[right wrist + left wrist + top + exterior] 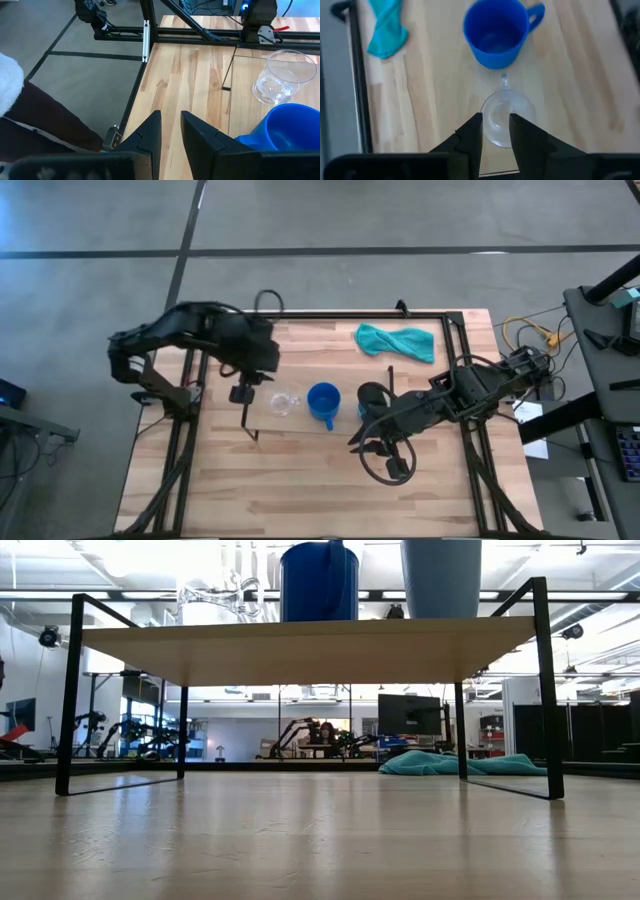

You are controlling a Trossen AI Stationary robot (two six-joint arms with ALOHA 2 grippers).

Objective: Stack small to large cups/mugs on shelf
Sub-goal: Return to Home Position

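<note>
The shelf (300, 650) (300, 422) stands mid-table on its black wire legs. On its board, from the table's left to right, rest the clear glass mug (283, 402) (507, 117), the dark blue mug (323, 402) (495, 32) (292, 130) and the light blue cup (440, 578), each on its base. In the high view my right arm hides most of the cup. My left gripper (245, 392) (496, 132) hovers just left of and above the glass mug, fingers narrowly open. My right gripper (362, 442) (171, 130) hangs near the shelf's near-right side, narrowly open and holding nothing.
A teal cloth (395, 342) (450, 764) lies toward the table's far right. A black metal frame (350, 316) runs along the table's far and side edges. Bare wood stretches along the near side (300, 490) and under the shelf (320, 830).
</note>
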